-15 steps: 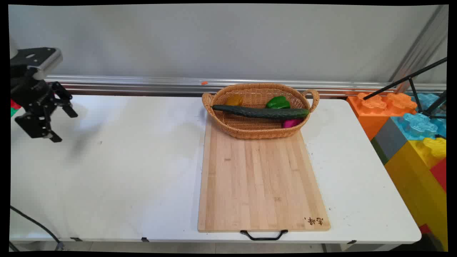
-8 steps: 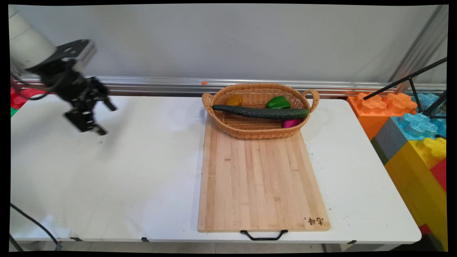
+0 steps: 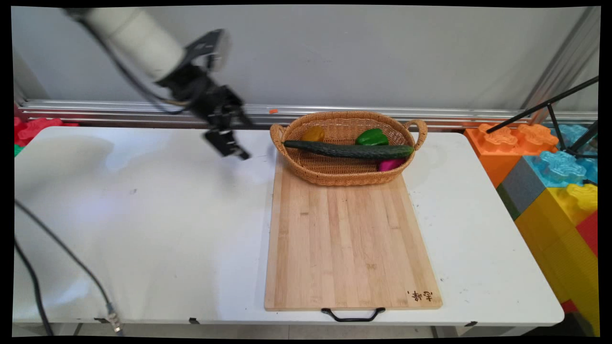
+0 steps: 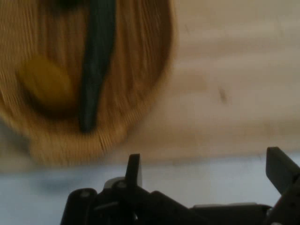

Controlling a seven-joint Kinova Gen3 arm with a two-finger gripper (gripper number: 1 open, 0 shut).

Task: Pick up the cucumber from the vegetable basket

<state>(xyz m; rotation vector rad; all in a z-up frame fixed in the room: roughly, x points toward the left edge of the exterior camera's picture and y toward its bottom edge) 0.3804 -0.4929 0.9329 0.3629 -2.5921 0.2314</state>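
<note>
Fingers (image 4: 134, 169) spread wide and holding nothing — my gripper (image 3: 228, 136) hangs above the table (image 3: 143, 215), just beside the basket (image 3: 345, 177) at its 9 o'clock. Inside lies a cucumber (image 3: 349, 150) — a yellow pepper (image 4: 46, 84) beside it. At the basket's 6 o'clock sits the cutting board (image 3: 351, 243).

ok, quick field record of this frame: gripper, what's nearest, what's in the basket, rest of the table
gripper: gripper open, empty, above the table left of the basket
nearest: wicker basket, on the cutting board's far end
in basket: cucumber lying across; yellow pepper; green pepper; magenta item, partly hidden
board: wooden cutting board, near part bare, black handle at near edge
</note>
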